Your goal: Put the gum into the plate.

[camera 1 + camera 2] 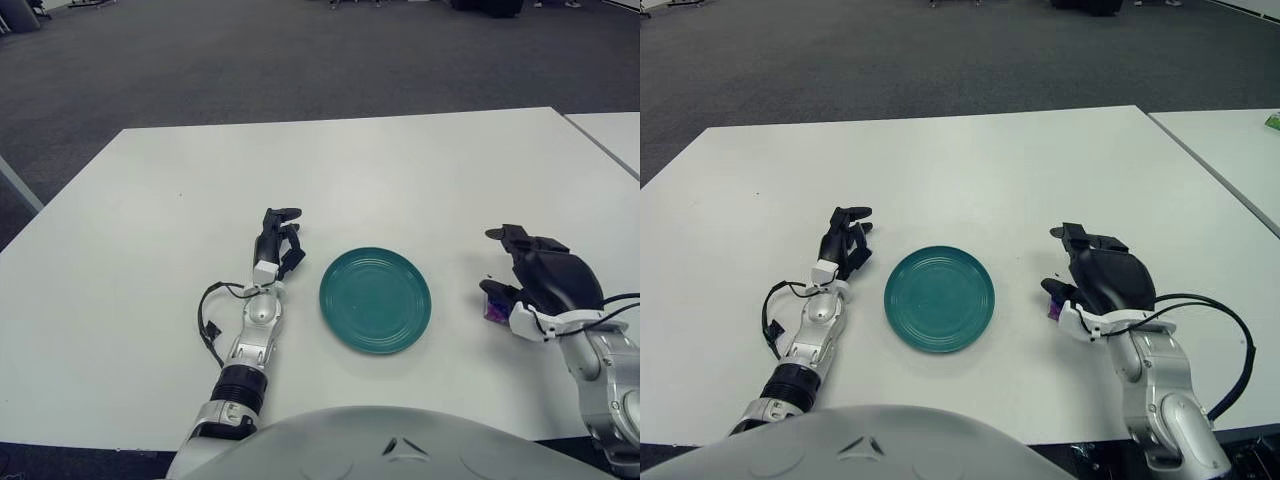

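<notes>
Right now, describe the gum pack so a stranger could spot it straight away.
On the white table, look right of the green plate to the right hand, which covers it. The gum is the small purple sliver showing at the hand's left edge, the only purple thing there.
</notes>
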`<state>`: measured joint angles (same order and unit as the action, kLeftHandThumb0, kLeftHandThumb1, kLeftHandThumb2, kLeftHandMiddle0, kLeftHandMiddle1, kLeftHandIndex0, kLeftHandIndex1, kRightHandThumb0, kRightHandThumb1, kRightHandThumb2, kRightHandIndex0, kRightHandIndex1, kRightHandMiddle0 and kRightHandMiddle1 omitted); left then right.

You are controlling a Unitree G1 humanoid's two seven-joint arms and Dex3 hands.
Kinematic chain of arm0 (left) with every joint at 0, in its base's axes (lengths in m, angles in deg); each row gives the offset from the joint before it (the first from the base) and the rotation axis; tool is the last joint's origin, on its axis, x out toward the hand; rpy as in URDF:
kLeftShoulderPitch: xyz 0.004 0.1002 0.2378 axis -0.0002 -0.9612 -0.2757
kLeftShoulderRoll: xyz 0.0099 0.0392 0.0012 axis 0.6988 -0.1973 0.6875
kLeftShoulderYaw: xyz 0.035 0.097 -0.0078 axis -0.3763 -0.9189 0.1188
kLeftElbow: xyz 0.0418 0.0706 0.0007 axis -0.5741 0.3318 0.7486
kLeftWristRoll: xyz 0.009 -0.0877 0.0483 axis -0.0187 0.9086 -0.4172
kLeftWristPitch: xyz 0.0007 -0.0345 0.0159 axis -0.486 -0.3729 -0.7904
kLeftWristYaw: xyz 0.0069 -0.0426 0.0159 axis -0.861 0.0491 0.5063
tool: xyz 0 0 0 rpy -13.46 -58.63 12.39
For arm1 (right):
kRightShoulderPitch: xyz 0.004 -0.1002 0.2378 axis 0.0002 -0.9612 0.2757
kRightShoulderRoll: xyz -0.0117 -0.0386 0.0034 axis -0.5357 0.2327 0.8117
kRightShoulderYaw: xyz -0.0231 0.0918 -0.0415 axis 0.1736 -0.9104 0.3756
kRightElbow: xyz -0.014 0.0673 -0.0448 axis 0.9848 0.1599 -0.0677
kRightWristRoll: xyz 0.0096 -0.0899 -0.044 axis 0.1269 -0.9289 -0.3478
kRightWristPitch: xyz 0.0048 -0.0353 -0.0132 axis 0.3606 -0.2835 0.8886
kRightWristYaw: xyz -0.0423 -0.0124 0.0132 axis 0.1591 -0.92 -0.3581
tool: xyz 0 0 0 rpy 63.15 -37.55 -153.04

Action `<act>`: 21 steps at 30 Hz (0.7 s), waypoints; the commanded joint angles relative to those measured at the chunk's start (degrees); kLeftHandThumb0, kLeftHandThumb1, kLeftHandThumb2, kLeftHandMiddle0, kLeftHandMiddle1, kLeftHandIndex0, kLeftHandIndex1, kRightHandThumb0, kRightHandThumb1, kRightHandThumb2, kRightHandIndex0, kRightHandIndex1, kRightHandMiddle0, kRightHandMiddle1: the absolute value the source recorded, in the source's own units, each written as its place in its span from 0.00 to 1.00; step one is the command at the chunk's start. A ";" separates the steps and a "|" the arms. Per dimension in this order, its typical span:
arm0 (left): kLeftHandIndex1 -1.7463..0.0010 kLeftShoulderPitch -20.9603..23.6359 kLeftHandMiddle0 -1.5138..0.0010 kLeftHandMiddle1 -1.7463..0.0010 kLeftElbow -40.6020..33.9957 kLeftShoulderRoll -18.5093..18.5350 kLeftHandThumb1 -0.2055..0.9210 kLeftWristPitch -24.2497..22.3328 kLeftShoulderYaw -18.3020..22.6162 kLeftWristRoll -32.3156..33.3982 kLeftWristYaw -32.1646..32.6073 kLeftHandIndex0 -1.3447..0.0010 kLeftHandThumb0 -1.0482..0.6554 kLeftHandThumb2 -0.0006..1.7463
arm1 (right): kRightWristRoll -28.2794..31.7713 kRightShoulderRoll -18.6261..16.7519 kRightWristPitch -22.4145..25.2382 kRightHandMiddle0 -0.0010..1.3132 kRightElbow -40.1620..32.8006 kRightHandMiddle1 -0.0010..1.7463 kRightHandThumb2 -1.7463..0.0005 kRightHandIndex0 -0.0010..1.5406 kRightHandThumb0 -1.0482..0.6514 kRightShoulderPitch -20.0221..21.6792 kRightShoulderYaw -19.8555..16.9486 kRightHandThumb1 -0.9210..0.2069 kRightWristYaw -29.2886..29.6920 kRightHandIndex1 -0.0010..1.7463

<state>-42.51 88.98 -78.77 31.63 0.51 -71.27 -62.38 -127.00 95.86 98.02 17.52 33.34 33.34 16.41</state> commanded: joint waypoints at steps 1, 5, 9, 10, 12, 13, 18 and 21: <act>0.30 -1.76 0.82 0.37 1.18 0.85 1.00 -2.54 0.68 0.36 -0.50 0.83 0.21 0.54 | -1.27 -1.20 -0.60 0.00 0.26 0.41 0.70 0.21 0.16 -0.42 -0.37 0.00 1.21 0.06; 0.30 -2.05 0.82 0.38 0.52 0.92 1.00 -2.73 0.91 0.49 -0.66 0.83 0.20 0.54 | -1.57 -2.27 -1.04 0.00 2.10 0.42 0.70 0.23 0.14 -1.02 -0.42 0.00 2.90 0.06; 0.29 -2.64 0.80 0.39 -0.82 0.99 1.00 -2.87 0.86 0.25 -0.69 0.83 0.19 0.55 | -1.47 -3.15 -1.50 0.00 3.39 0.43 0.70 0.24 0.13 -1.46 -0.47 0.00 4.30 0.06; 0.29 -2.72 0.80 0.39 -1.01 1.04 1.00 -2.94 0.89 0.27 -0.75 0.83 0.19 0.55 | -1.50 -3.25 -1.53 0.00 3.46 0.44 0.70 0.25 0.13 -1.50 -0.41 0.00 4.44 0.06; 0.29 -2.95 0.80 0.39 -1.49 1.21 1.00 -2.95 0.85 0.34 -1.07 0.83 0.19 0.56 | -1.22 -3.52 -1.82 0.00 4.54 0.44 0.70 0.25 0.13 -1.90 -0.32 0.00 5.38 0.06; 0.29 -3.08 0.79 0.39 -1.75 1.28 1.00 -2.98 0.84 0.41 -1.27 0.82 0.19 0.56 | -1.09 -3.68 -1.90 0.00 4.98 0.44 0.70 0.25 0.13 -2.11 -0.28 0.00 5.80 0.06; 0.30 -3.76 0.79 0.40 -3.10 1.47 1.00 -3.52 1.05 1.40 -2.82 0.82 0.20 0.57 | -0.85 -4.23 -2.17 0.00 6.32 0.44 0.70 0.25 0.12 -2.99 -0.32 0.00 7.45 0.06; 0.30 -4.06 0.79 0.40 -3.59 1.78 1.00 -3.58 1.28 1.89 -3.60 0.81 0.20 0.57 | -0.70 -4.49 -2.39 0.00 6.34 0.45 0.69 0.26 0.12 -4.51 -0.80 0.00 8.76 0.06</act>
<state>-44.85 85.01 -77.91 29.86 1.14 -70.04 -65.00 -127.93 93.10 96.21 23.42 30.85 33.30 23.51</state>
